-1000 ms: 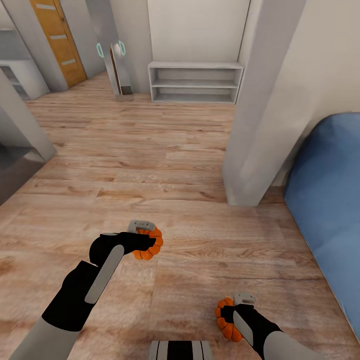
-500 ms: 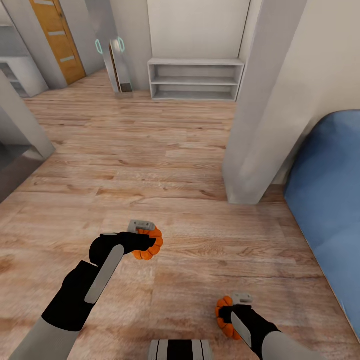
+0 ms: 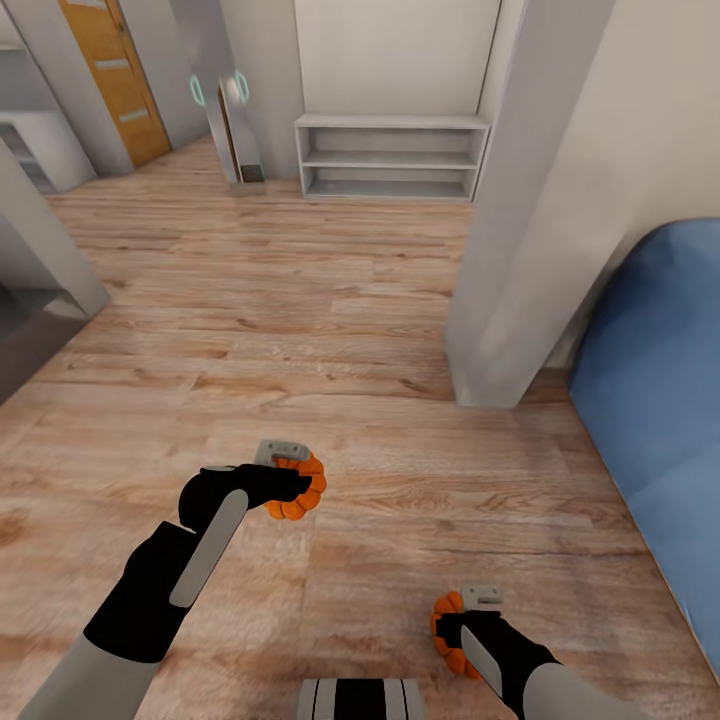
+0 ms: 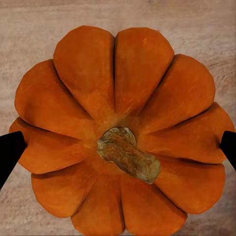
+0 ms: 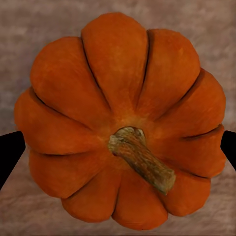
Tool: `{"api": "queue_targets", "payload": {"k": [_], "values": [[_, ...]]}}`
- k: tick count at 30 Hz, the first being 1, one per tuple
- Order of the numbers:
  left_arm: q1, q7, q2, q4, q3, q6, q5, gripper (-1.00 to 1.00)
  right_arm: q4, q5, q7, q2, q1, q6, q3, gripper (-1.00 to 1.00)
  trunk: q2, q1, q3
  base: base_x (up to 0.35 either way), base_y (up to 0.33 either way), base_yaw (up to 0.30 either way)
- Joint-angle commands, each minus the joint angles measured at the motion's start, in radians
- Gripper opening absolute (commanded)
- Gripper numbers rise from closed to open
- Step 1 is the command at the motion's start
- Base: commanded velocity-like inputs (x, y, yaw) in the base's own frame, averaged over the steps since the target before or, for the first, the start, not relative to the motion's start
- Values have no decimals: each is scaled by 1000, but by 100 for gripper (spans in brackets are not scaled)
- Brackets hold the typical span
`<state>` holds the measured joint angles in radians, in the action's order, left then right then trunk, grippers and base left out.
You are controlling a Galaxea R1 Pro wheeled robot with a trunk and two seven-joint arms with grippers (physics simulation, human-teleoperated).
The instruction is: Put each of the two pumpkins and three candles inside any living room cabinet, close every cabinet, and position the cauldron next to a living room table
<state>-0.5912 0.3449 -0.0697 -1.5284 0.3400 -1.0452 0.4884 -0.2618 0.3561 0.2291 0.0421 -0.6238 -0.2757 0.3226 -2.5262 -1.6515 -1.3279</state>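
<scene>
Two small orange ribbed pumpkins are carried above the wooden floor. My left gripper (image 3: 296, 486) is shut on one pumpkin (image 3: 303, 497); in the left wrist view that pumpkin (image 4: 88, 69) sits stem-up between the black fingertips (image 4: 10, 153) of the gripper (image 4: 118, 150). My right gripper (image 3: 458, 636) is shut on the other pumpkin (image 3: 446, 622), low in the head view. The right wrist view has this pumpkin (image 5: 113, 64) held the same way in the gripper (image 5: 119, 147). The candles, cabinet, cauldron and table are out of view.
A grey pillar (image 3: 520, 250) rises ahead on the right, with a blue sofa (image 3: 660, 400) beyond it. A white open shelf unit (image 3: 390, 160) stands against the far wall. An orange door (image 3: 115, 80) and a grey wall corner (image 3: 40, 250) lie to the left. Wooden floor (image 3: 280, 300) stretches ahead.
The whole head view has shifted slightly, so the camera moved. My right gripper with its pumpkin sits in about the same place in the picture. Both grips are unchanged.
</scene>
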Motion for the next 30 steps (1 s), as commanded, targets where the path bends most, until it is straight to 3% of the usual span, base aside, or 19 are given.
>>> {"api": "queue_targets", "payload": {"k": [1,30], "values": [[-1,11,-1,-1,2,-2,9,-100,-2,9,7,-1,0,-5,9,100,-1,0,-5,0,0,0],[-1,11,-1,-1,2,-2,9,-100,-2,9,7,0,-1,-6,9,100,-2,-2,-20,0,0,0]]}}
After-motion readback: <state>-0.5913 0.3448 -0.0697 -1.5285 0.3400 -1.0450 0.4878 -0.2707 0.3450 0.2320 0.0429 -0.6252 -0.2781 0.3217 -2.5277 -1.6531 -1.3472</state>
